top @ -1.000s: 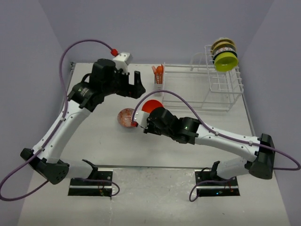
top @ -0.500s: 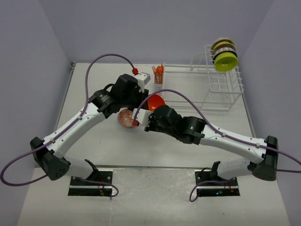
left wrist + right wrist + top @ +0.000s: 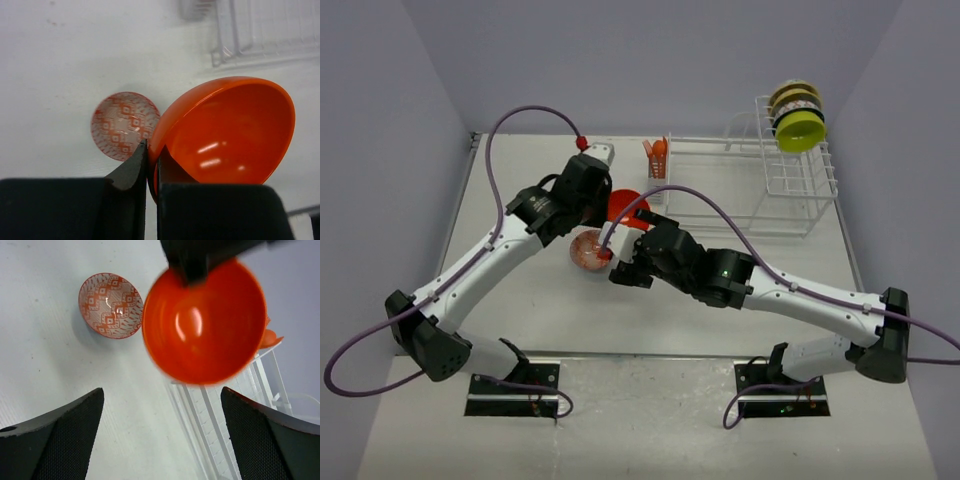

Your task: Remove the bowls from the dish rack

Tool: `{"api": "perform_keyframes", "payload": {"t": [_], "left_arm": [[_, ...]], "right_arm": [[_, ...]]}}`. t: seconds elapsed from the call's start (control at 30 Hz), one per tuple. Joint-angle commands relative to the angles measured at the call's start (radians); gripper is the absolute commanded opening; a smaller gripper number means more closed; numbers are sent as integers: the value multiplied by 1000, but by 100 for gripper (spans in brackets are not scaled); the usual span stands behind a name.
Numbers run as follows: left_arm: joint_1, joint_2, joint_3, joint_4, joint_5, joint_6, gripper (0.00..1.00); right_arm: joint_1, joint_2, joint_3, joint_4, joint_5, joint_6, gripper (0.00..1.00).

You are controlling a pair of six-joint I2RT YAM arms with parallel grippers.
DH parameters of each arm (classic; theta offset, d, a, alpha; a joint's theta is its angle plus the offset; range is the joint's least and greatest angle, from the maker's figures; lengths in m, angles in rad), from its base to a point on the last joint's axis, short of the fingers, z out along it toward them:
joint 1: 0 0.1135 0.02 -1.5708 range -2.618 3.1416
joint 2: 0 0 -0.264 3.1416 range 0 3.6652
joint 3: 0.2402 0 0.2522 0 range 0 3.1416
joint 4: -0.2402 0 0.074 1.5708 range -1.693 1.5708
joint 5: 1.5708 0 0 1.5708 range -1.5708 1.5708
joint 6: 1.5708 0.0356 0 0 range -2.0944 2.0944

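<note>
Plain glossy orange round bowl (image 3: 225, 132): out of the white wire dish rack (image 3: 750, 190), held in the air at centre of the overhead frame, just left of the rack's near-left corner.

Left fingers (image 3: 131, 170) clenched on its rim, one inside and one outside. In the left wrist view the bowl hangs beyond them and to their right.

Round, so no long axis. Tipped well off level, with the opening turned back toward the left wrist camera.

Red-and-white patterned round bowl (image 3: 588, 250) sits upright on the grey tabletop (image 3: 520, 320), just lower left of the orange one, not touching it.

Right fingers (image 3: 60, 435) spread wide, grasping nothing, hovering near both bowls.

Judgement: this is the set-down step, and it belongs to the left arm. The rim needs levelling, then lowering beside the patterned bowl. Let go while tilted and it may roll.

Lime-green round bowl (image 3: 800, 130) fronts a stack in the rack's tall section at upper right, not yet unloaded.
</note>
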Motion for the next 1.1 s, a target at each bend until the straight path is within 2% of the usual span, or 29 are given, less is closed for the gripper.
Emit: {"api": "perform_keyframes", "payload": {"t": [0.0,0.03,0.13,0.17,0.27,0.33,0.37,0.47,0.53,0.63,0.83,0.97,1.07], "left_arm": [[166,-92,2,23,-108,-69,0],[274,-130,-36,61,-104,-74,0],[454,-193,-137,131,-59,-111,0],[569,-199,-165,150,-36,-121,0],[744,-179,-300,243,69,-173,0],[797,-123,-381,315,135,-210,0],[832,-78,-400,341,192,-215,0],[863,3,-438,409,214,-220,0],[889,46,-457,443,231,-230,0],[906,105,-484,498,252,-252,0],[926,160,-501,535,275,-284,0],[938,174,-567,586,318,-292,0],[938,177,-592,607,327,-289,4]], "right_arm": [[-9,-70,-2,71,88,62,99],[-13,-89,-17,74,88,94,99],[-41,-190,-57,77,67,152,99],[-50,-216,-66,77,59,204,99],[-108,-296,-86,75,62,352,99],[-149,-334,-68,16,72,448,99],[-160,-350,-64,-7,78,556,99],[-212,-452,-100,-41,58,686,99],[-275,-532,-140,-51,-9,744,99],[-321,-594,-175,-55,-50,769,99],[-395,-601,-189,-77,7,781,99],[-501,-598,-195,-75,-76,815,99],[-512,-594,-176,-75,-89,830,99]]}}
